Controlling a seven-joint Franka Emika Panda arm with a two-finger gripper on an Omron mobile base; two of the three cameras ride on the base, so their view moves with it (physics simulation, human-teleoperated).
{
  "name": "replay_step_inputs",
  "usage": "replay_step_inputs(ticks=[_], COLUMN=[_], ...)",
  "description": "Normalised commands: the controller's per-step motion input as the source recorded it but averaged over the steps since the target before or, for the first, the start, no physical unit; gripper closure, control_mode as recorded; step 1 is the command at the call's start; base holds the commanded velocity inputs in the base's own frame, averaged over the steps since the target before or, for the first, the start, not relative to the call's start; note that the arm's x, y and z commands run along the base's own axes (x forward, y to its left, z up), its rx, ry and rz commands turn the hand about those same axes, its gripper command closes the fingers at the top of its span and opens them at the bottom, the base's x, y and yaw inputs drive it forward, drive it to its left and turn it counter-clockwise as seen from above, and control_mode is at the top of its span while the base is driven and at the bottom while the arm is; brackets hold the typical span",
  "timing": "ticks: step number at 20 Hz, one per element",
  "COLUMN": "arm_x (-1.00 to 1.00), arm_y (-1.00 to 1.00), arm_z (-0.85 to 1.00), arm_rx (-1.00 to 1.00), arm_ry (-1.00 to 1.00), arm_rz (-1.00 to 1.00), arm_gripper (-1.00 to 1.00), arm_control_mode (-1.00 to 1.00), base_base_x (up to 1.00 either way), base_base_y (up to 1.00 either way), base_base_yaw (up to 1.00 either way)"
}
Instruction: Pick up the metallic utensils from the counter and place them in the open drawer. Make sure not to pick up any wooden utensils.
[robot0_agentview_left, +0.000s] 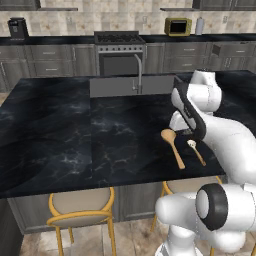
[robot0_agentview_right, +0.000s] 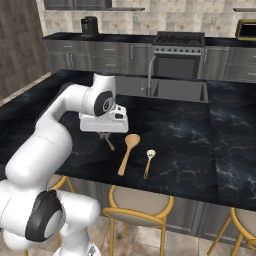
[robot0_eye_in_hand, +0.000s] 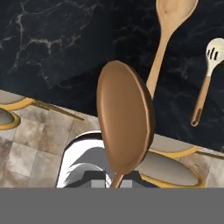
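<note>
Three utensils in all. Two lie on the counter (robot0_agentview_left: 75, 130) near its front edge: one large wooden spoon (robot0_agentview_left: 172, 146) and, just beside it, one smaller spoon with a pale slotted head (robot0_agentview_left: 196, 151) on a tan handle. A third, brown spoon (robot0_eye_in_hand: 124, 120) hangs above the counter's edge. Three stools (robot0_agentview_left: 80, 210) stand under the counter.

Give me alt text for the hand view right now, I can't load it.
A brown metal spoon looms close, its handle running down toward the shut hand. Beyond, on the black marble counter, lie a large tan wooden spoon and a small white slotted spoon with a wooden handle.
</note>
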Motion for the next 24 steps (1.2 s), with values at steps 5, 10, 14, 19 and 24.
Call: replay_step_inputs(ticks=[5,10,14,19,24], arm_x=[-0.83,-0.71,-0.47,-0.16,0.0], arm_y=[0.0,0.0,0.0,0.0,0.0], arm_z=[0.09,0.05,0.15,0.07,0.0], arm_rx=[0.0,0.0,0.0,0.0,0.0], arm_ry=[0.0,0.0,0.0,-0.01,0.0], arm_rz=[0.0,0.0,0.0,0.0,0.0], arm_gripper=[1.0,1.0,1.0,1.0,1.0], arm_control_mode=[-1.0,-1.0,-1.0,-1.0,-1.0], base_base_x=[0.0,0.0,0.0,0.0,0.0], base_base_y=[0.0,0.0,0.0,0.0,0.0], base_base_yaw=[0.0,0.0,0.0,0.0,0.0])
